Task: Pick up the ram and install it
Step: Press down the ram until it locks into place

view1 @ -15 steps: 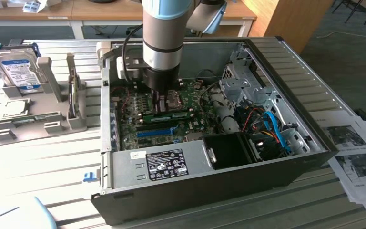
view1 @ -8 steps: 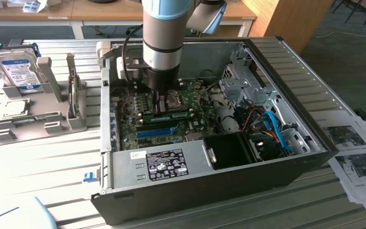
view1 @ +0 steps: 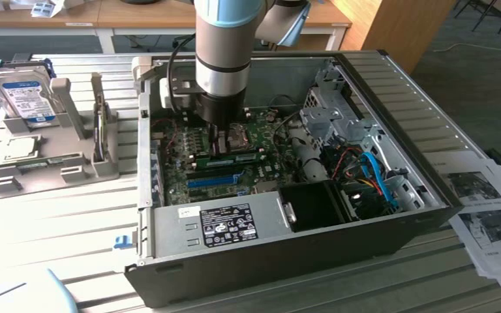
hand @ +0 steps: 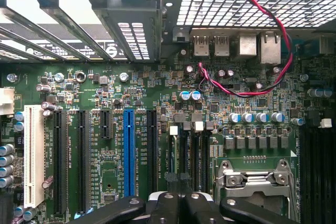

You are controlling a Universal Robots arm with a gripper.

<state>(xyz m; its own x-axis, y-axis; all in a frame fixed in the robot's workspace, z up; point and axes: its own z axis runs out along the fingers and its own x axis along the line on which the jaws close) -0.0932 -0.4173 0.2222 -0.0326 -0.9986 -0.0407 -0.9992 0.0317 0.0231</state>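
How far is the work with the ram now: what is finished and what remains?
Done: the ram is already inside the computer case, lying along the memory slots of the motherboard. In hand: the gripper, shut, is right above it; whether it grips the ram I cannot tell. Left: whether the ram is fully seated does not show.

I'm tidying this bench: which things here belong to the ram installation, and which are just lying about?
Part of the job: gripper, ram, motherboard, open computer case.
Lying about: hard drive, grey stand, printed sheets.
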